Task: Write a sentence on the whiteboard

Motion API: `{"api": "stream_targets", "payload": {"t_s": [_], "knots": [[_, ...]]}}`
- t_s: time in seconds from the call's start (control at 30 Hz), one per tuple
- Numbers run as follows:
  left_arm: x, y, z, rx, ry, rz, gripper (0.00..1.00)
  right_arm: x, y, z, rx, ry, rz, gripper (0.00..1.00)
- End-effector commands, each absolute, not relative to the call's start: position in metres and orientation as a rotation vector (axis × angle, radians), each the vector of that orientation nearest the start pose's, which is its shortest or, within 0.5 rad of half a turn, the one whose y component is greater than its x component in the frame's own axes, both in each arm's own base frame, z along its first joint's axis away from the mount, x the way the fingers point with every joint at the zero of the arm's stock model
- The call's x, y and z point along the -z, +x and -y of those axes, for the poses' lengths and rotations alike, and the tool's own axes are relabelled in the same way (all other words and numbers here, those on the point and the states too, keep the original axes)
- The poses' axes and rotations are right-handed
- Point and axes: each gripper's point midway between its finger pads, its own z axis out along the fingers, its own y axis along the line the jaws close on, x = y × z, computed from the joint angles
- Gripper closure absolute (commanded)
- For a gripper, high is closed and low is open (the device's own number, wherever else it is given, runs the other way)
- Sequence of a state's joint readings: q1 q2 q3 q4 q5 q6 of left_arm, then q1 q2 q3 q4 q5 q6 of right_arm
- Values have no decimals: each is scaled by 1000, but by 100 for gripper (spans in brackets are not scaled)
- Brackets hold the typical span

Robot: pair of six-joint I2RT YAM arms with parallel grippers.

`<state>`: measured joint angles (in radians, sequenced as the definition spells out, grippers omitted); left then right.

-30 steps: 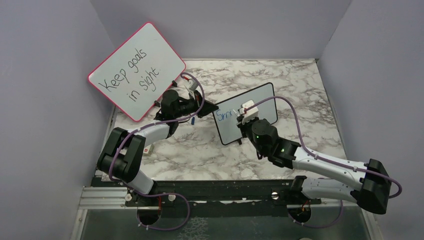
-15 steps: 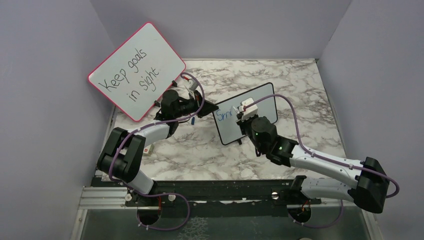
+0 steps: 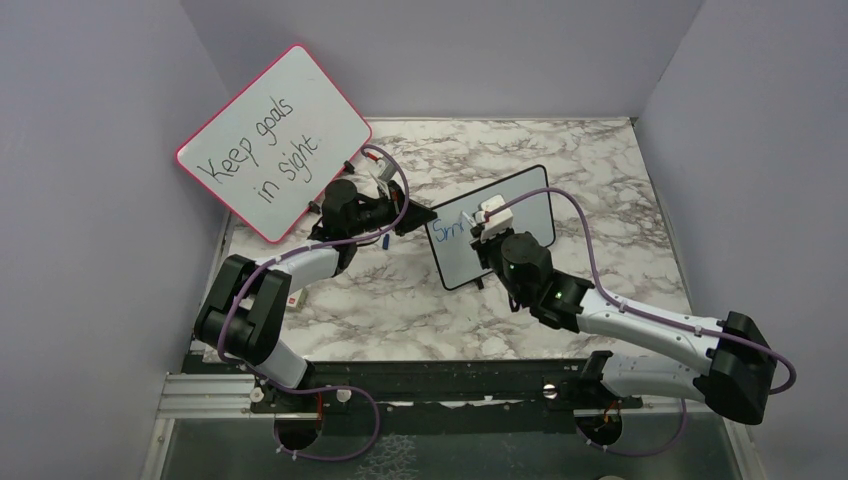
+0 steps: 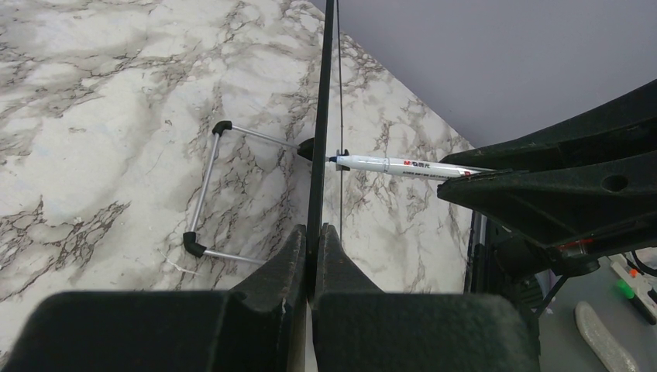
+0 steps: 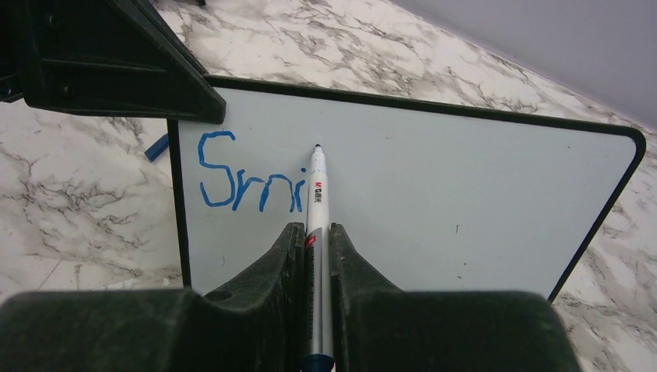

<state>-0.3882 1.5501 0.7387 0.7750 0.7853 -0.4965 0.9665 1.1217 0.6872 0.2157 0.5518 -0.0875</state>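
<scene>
The small black-framed whiteboard [image 3: 520, 205] stands mid-table and also shows in the right wrist view [image 5: 434, 186]. It bears blue letters "Smi" [image 5: 249, 184]. My left gripper [image 3: 412, 220] is shut on the board's left edge; the left wrist view shows the frame edge-on [image 4: 319, 116] between the fingers [image 4: 279, 260]. My right gripper [image 5: 318, 232] is shut on a white marker [image 5: 318, 201], whose tip [image 5: 317, 147] is at the board surface just right of the "i". The marker also shows in the left wrist view [image 4: 403, 165].
A larger red-framed board [image 3: 275, 140] reading "Keep goals in sight" leans at the back left against the wall. A blue marker cap [image 5: 157, 146] lies on the marble table left of the small board. The board's wire stand [image 4: 203, 194] rests on the marble behind it.
My right arm has shifted slightly left and toward the board with the marker. The left arm and the board have not moved.
</scene>
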Motion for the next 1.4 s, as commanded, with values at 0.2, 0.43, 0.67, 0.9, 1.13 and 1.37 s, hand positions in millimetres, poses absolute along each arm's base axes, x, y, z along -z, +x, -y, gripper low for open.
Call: {"api": "stream_targets", "payload": {"t_s": [0.2, 0.43, 0.67, 0.9, 1.13, 1.37], "knots": [[-198, 318, 289, 1322, 612, -1669, 100, -229, 289, -245, -164, -495, -1656, 99], [-200, 318, 289, 1321, 611, -1666, 100, -213, 283, -239, -158, -513, -1713, 99], [-200, 317, 288, 1320, 610, -1665, 100, -196, 276, -237, -164, -540, -1769, 99], [-200, 318, 289, 1320, 610, -1665, 100, -185, 271, -236, -170, -566, -1803, 99], [-200, 318, 289, 1319, 609, -1664, 100, -182, 268, -234, -185, -545, -1823, 99], [-200, 318, 289, 1320, 609, -1666, 100, -179, 265, -228, -174, -537, -1835, 99]]}}
